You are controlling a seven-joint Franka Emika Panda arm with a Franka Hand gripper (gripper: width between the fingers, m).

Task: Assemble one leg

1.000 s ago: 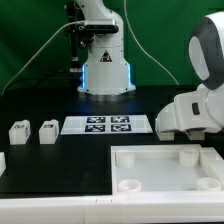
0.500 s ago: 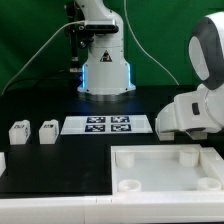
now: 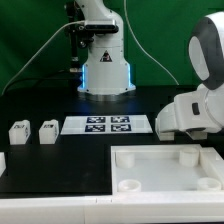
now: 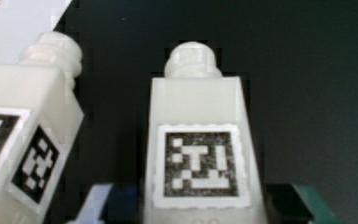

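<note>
One leg (image 4: pixel 197 140), between the jaws of your gripper (image 4: pixel 197 207), now gripped; the jaws closed this past second, so lifting looks next.

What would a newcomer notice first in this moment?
In the wrist view, a leg with its marker tag fills the frame, between the fingers of the end effector. The bulky white arm looms at the exterior view's right, by the large rimmed white piece.

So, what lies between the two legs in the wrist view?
Black table and one gripper finger separate the first leg from the second leg; the wrist view shows it.
</note>
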